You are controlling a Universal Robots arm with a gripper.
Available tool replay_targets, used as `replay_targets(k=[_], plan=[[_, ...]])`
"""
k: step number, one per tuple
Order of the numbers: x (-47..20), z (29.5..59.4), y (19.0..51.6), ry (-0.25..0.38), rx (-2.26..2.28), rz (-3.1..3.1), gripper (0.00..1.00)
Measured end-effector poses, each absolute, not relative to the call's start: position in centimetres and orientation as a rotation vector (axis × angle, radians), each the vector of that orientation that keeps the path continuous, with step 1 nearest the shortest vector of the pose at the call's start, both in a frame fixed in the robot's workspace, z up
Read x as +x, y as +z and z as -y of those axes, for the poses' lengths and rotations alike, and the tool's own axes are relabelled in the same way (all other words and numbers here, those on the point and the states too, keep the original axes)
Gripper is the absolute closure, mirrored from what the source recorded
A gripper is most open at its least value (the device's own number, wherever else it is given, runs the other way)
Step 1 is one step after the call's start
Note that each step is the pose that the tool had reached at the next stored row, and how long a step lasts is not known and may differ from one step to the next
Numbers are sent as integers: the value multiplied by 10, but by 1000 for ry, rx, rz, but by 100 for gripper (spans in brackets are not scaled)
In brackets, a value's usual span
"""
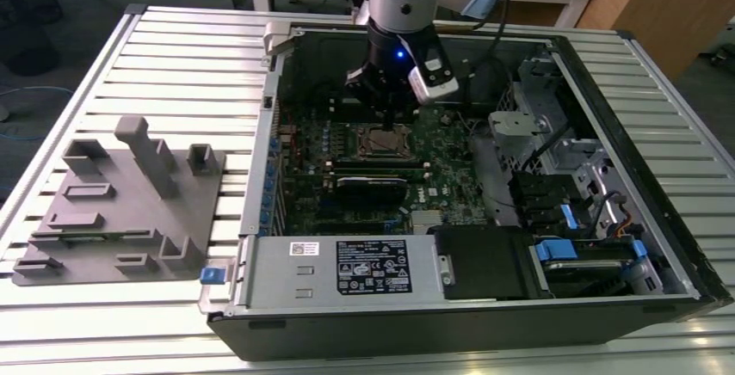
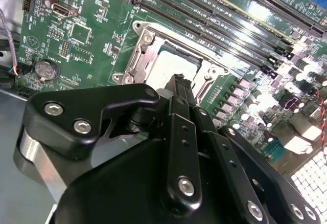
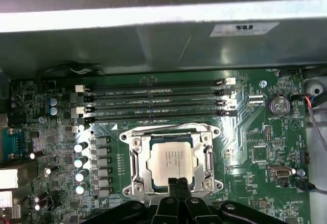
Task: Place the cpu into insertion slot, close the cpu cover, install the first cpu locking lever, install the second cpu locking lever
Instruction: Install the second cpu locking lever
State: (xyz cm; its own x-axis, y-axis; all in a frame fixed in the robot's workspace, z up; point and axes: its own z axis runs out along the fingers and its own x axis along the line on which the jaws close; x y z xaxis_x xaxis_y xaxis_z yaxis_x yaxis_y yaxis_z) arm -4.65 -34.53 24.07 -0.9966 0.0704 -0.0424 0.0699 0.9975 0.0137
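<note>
Jaws pressed together, nothing pinched between them. Gripper (image 3: 178, 183) tip sits at the near edge of the cpu cover (image 3: 136, 165), low centre of the first wrist view; in the second wrist view the gripper (image 2: 180, 83) tip is mid-frame, right at the socket edge, contact not clear. The cpu (image 3: 171, 163) lies flat in the insertion slot (image 3: 149, 180), silver-grey top facing up, the cover frame closed down around it. Second wrist view: cpu (image 2: 173, 66) is partly hidden behind the fingers, cover (image 2: 140, 60) to its left. Four long black memory slots (image 3: 153, 100) run side by side just beyond the socket, centre of the first wrist view; a row of small silver capacitors (image 3: 82, 162) stands at the left of the socket. A round coin battery (image 3: 279, 105) sits at the right of that frame and shows again at the left edge of the second wrist view (image 2: 45, 69). Exterior view: the arm comes down from top centre, gripper (image 1: 398, 121) inside the open computer case (image 1: 655, 169), over the socket (image 1: 383, 142) on the green motherboard (image 1: 448, 177). The case lies on a slatted metal table (image 1: 172, 57); a grey plastic fixture block (image 1: 115, 212) rests at the frame's left, close beside the case.
</note>
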Motion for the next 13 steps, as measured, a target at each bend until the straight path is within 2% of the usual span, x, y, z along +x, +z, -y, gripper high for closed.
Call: replay_targets(k=[13], plan=[[-46,353,241,19,109,-3097,90]])
